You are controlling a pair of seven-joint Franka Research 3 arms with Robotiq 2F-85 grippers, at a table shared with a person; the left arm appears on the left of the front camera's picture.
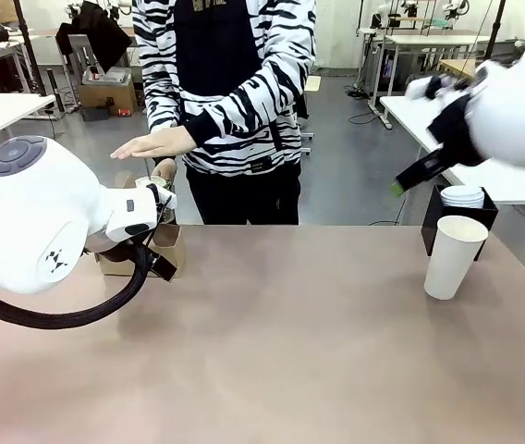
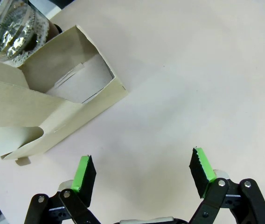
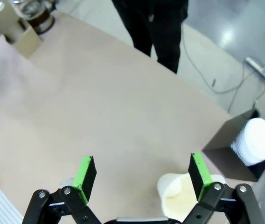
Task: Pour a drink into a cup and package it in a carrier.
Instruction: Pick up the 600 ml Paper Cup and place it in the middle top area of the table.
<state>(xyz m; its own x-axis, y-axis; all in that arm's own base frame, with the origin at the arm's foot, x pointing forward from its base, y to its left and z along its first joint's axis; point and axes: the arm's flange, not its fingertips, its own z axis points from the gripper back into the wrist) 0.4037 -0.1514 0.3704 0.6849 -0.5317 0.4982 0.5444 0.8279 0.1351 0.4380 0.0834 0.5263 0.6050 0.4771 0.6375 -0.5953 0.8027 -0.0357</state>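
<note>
At the table's left end the carrier stands with the left gripper just beside it, jaws spread wide over bare tabletop and holding nothing. It looks like thin, light cardboard that would buckle if squeezed on a wall, so the upright centre handle is probably the place to lift it. Touching or nearly touching its far side is a glass jug with the dark drink inside, likely heavy, hard and slick, and a person's flat hand hovers above that corner. Well apart, toward the right end, the cup stands upright and lidless just in front of a black box that holds a stack of white lids. Seemingly empty, the cup should be very light, tippy and easy to crush – a gentle pinch around mid-body seems best. Above it, the right gripper hangs with its fingers parted and clamps nothing – the cup's rim sits below, near one green pad
</note>
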